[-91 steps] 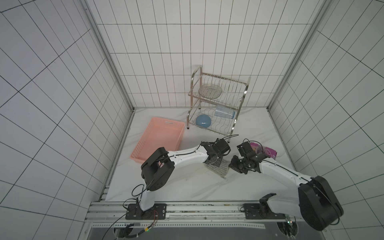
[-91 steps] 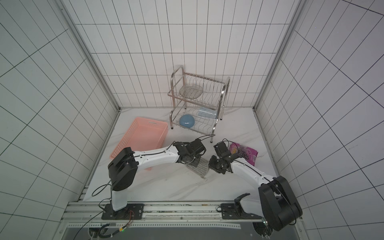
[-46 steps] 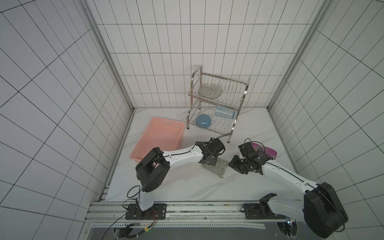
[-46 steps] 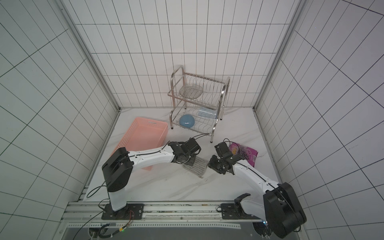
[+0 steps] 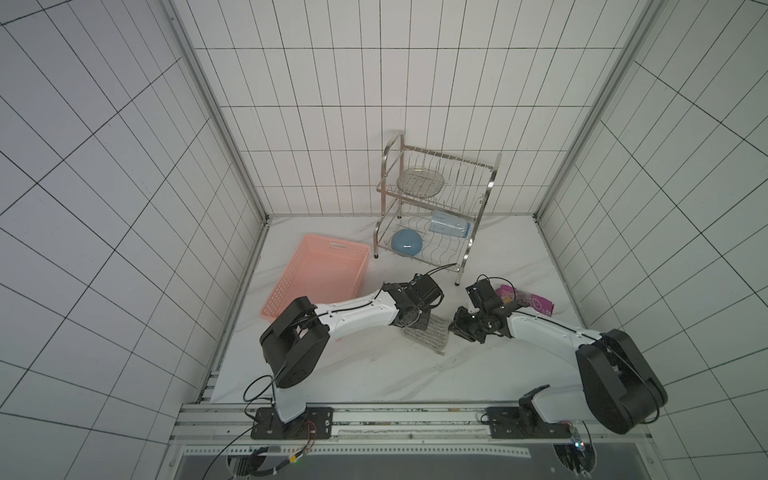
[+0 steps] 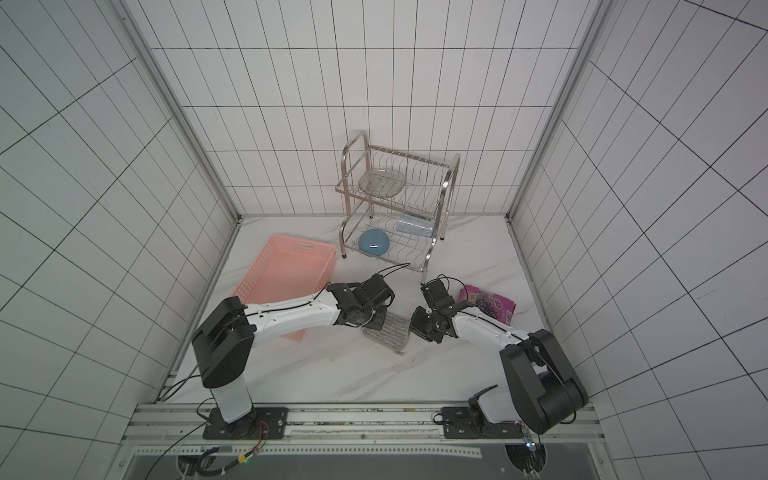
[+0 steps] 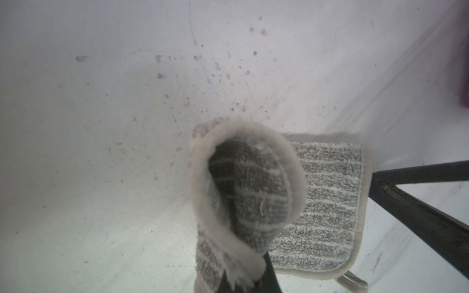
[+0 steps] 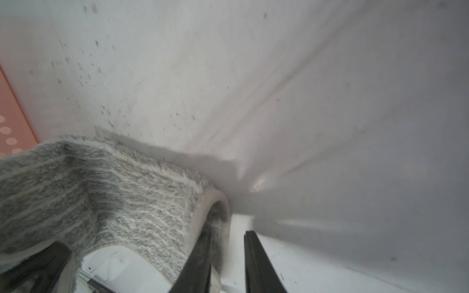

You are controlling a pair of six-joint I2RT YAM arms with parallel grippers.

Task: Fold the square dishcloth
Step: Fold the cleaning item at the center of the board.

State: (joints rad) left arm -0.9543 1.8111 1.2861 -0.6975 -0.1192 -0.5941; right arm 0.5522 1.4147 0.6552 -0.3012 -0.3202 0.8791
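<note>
Looking steeply down from high overhead in both top views, facing back wall (image 5: pixel 374 124), far off, covering whole tabletop (image 5: pixel 374 374). In wrist views, peering v. close along tabletop, sharing square dishcloth (image 7: pixel 330 203) w/ each other & top views.

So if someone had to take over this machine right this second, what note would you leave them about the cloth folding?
Left gripper: shut on one corner of the square dishcloth, which is lifted and curled over.
Right gripper: open, jaws apart, with a raised edge of the cloth beside one jaw but not clamped.
Cloth: between the two arms, with the rest of it flat on the table.
Done: one corner picked up.
Left: no fold made yet. Probably close the right gripper on its edge, carry the lifted side over to the opposite side, lay it down and let go.
</note>
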